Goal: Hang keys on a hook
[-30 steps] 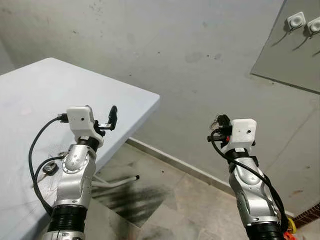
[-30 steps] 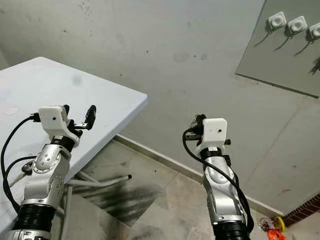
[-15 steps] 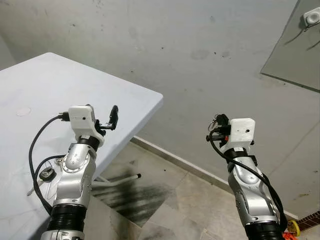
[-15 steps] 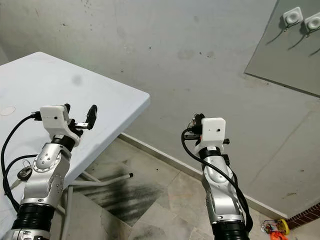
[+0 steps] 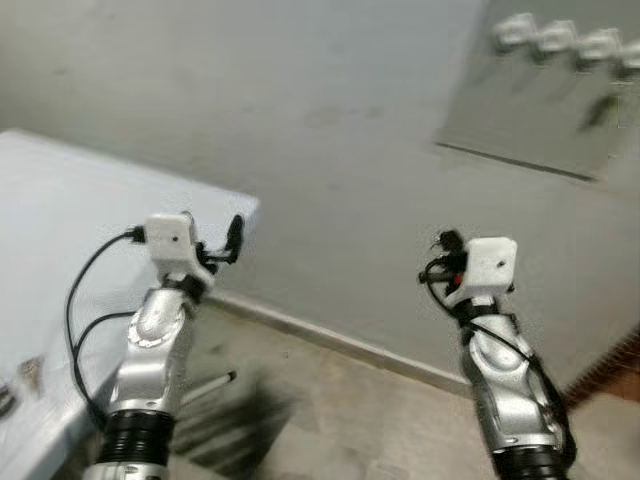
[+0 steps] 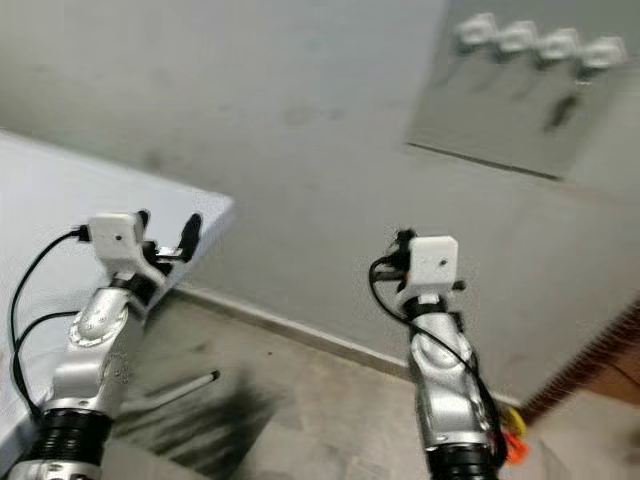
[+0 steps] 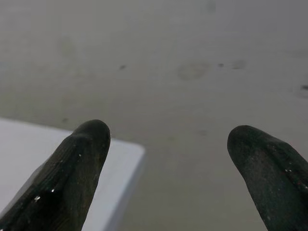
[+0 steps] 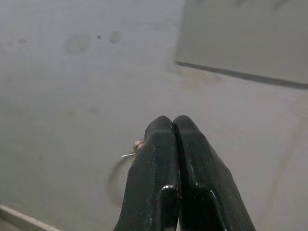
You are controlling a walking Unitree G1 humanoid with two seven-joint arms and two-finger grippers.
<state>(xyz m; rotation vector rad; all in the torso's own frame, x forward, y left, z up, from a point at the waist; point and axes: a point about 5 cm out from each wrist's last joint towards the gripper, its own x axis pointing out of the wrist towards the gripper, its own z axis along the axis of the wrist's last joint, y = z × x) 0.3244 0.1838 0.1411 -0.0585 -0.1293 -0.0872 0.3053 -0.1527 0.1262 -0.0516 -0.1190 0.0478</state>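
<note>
Grey wall (image 5: 320, 130) filled blurred left eye view; white table (image 5: 60, 230) at left, panel (image 5: 540, 110) upper right carrying row of 4 white hooks (image 5: 560, 40). Left gripper (image 5: 235, 238) raised over table edge, right gripper (image 5: 445, 255) raised before wall, well below hooks. Small metal items, maybe keys (image 5: 25, 372), lay on table near left edge, too blurred to confirm.

Left wrist view: 2 black fingers (image 7: 72, 173) spread wide apart, nothing between, table corner behind.

Right wrist view: fingers (image 8: 163, 163) pressed together; thin wire ring (image 8: 130, 155) poked out beside them, panel ahead.
</note>
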